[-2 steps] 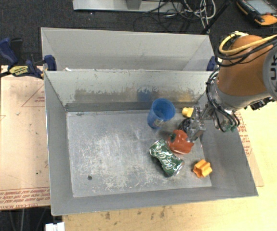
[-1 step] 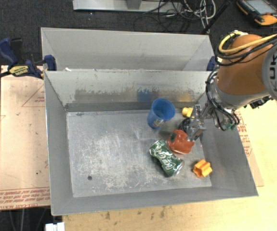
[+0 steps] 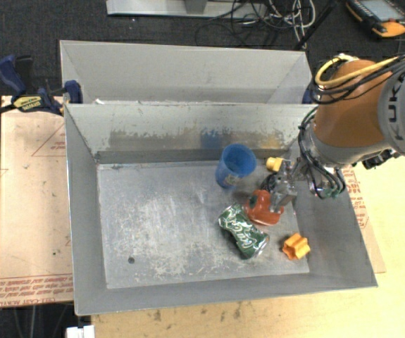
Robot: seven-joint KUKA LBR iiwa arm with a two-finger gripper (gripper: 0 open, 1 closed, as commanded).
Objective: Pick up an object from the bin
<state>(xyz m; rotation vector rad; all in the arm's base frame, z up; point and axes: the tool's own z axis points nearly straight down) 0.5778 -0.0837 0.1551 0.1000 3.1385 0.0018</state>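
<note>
My gripper (image 3: 280, 192) is low in the right part of the bin, right over a red-orange rounded thing (image 3: 264, 210). Its fingers reach down onto that thing's upper right edge. A crushed green can (image 3: 243, 232) lies just left and below the red thing, touching it. A blue cup (image 3: 234, 165) stands upright up and to the left of the gripper. A small yellow piece (image 3: 275, 164) sits by the back wall just above the gripper. An orange block (image 3: 295, 246) lies below, near the front right.
The arm with its orange cover and cables hangs over the bin's right wall. The bin's left half is bare metal floor with a small dark speck.
</note>
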